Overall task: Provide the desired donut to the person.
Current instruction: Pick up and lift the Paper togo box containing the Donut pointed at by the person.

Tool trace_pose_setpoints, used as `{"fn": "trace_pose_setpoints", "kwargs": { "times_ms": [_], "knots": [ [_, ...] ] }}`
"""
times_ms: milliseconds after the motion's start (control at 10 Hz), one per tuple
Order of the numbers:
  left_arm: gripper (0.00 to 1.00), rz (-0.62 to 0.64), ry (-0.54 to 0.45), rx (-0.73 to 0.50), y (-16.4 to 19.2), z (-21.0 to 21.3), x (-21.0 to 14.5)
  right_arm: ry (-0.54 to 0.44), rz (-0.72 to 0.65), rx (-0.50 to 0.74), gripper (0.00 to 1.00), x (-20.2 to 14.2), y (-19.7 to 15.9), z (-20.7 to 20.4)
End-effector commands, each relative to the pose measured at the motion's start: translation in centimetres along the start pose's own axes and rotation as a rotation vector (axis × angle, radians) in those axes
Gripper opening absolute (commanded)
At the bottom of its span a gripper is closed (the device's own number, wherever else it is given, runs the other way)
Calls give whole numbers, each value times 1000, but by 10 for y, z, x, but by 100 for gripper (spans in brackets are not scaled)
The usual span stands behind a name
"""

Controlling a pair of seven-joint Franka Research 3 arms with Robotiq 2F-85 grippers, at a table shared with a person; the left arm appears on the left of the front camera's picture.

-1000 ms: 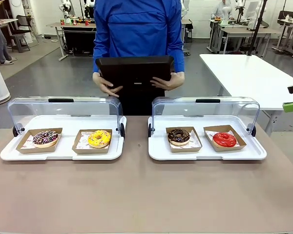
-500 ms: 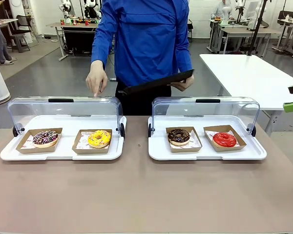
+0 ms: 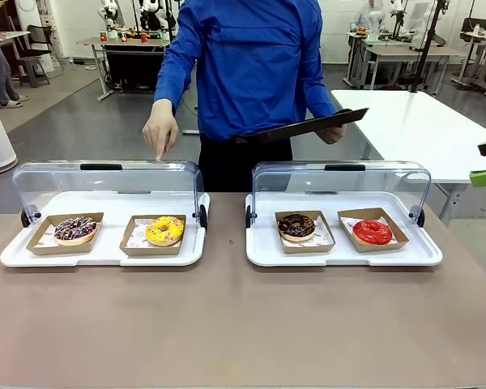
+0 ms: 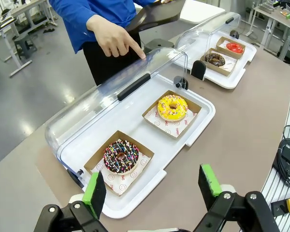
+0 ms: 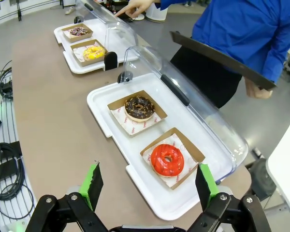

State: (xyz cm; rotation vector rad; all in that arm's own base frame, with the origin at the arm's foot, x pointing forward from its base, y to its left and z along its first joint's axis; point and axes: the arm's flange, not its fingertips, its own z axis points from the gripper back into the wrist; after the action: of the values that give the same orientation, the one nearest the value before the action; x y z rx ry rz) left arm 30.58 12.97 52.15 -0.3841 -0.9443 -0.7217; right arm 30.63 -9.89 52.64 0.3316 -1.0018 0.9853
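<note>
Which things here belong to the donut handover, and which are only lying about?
Belongs to the job: person; pointing hand; yellow donut, apparently the one pointed at; black tray.
Just lying about: sprinkled donut; chocolate donut; red donut; cables; white table.

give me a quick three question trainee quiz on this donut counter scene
1. Which donut lies closest beneath the person's pointing hand? A) red glazed ring donut B) yellow iced ring donut C) plain chocolate ring donut
2. True or false: the left gripper and the right gripper, both black with green pads, stand open.
3. Fill in: the person's other hand holds a flat black ____.
Key: 1 B; 2 true; 3 tray.
</note>
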Motion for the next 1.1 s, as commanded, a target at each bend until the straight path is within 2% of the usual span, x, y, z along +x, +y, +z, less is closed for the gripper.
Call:
{"fn": "trace_pose_setpoints", "kwargs": {
  "times_ms": [0, 800, 900, 1000],
  "knots": [
    [100, 3, -4, -1, 1, 1, -1, -18, -1, 7, 100, 0, -1, -2],
    [100, 0, 0, 1, 0, 0, 0, -18, -1, 7, 100, 0, -1, -2],
    [100, -113, 75, -40, -17, -19, 35, -18, -1, 7, 100, 0, -1, -2],
    [100, -194, 202, -70, -33, -47, 64, -18, -1, 7, 100, 0, -1, -2]
  ]
}}
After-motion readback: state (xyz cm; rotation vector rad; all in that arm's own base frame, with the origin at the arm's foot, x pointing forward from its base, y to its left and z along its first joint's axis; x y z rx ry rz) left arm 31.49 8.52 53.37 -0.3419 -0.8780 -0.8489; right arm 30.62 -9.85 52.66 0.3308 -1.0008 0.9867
